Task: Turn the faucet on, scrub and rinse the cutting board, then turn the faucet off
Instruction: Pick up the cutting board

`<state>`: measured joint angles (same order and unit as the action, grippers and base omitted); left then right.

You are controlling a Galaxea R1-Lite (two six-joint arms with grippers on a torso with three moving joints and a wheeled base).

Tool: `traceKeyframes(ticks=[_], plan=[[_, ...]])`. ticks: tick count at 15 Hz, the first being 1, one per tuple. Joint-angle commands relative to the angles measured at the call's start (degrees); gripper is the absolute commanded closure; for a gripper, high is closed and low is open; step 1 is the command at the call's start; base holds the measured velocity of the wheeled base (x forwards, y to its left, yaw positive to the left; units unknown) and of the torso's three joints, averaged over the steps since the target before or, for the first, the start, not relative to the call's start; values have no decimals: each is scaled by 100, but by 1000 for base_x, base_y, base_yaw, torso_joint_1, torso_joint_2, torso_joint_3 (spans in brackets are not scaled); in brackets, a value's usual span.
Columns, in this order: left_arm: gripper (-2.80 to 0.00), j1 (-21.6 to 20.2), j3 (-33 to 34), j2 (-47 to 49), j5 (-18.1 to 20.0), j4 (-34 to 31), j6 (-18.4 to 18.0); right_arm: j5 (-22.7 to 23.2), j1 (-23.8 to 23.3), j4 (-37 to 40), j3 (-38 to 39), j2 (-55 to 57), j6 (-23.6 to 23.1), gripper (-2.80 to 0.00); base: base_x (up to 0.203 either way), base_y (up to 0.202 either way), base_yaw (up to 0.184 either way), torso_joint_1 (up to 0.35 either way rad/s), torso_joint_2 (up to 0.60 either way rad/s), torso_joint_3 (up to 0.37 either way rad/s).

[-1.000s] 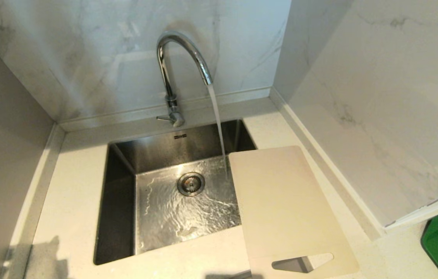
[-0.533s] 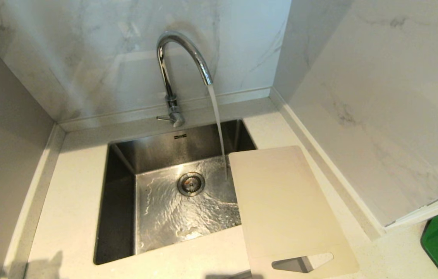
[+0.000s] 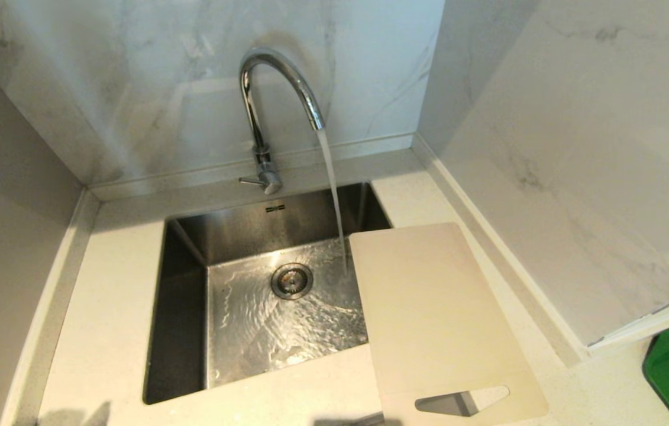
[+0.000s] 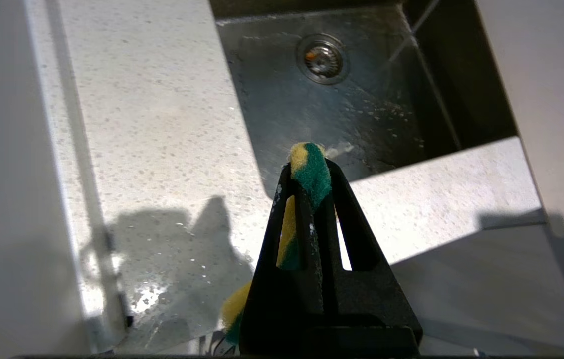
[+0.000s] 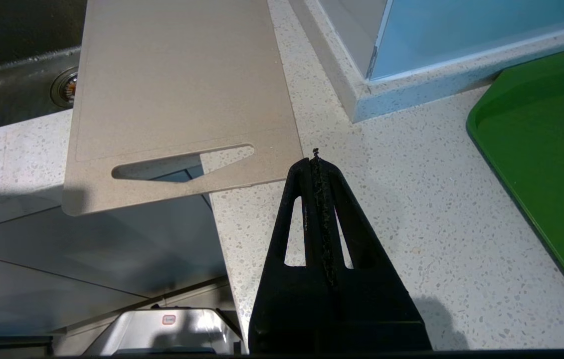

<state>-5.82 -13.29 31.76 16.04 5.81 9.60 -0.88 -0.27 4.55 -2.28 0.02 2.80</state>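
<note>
Here, 1 faucet [image 3: 275, 100] stands behind 1 steel sink [image 3: 186, 307], its stream running down to the wet sink floor near the single drain [image 3: 291, 280]. 1 cutting board [image 3: 435, 313] lies flat at the sink's right side, partly on the pale speckled desk [image 3: 103, 296], its left edge over the basin and its handle cut-out end past the desk's front edge. The left hand [image 4: 309, 172] is clamped tight on 1 green-and-yellow sponge [image 4: 311, 174], above the desk at the sink's front-left corner. The right hand [image 5: 315, 162] is closed and empty, over the desk just beside the board's handle end. 1 green tray [image 5: 551, 149] sits to the right. Marbled walls [image 3: 577, 148] enclose the corner.
</note>
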Motion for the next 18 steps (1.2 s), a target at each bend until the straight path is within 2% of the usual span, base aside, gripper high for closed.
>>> traceKeyframes(ticks=[1,5,7,8,10,11,14,18], plan=[[0,262,102,-326,-21,-18,-160,0,0,2,-1,-2,1,0,0,0,0,0,0,0],[0,274,297,-1105,-163,-180,-207,0,0,2,-1,-2,1,0,0,0,0,0,0,0],[0,273,525,-1498,-326,-200,-487,0,0,2,-1,-2,1,0,0,0,0,0,0,0],[0,274,624,-1640,-611,-187,-622,0,0,2,-1,-2,1,0,0,0,0,0,0,0],[0,282,685,-1664,-1055,-151,-650,0,0,2,-1,-2,1,0,0,0,0,0,0,0],[0,283,755,-1664,-1118,-115,-695,0,0,2,-1,-2,1,0,0,0,0,0,0,0],[0,283,1186,-1664,-1110,507,-759,0,0,2,-1,-2,1,0,0,0,0,0,0,0],[0,433,1341,-2002,-1095,367,-756,0,0,2,-1,-2,1,0,0,0,0,0,0,0]])
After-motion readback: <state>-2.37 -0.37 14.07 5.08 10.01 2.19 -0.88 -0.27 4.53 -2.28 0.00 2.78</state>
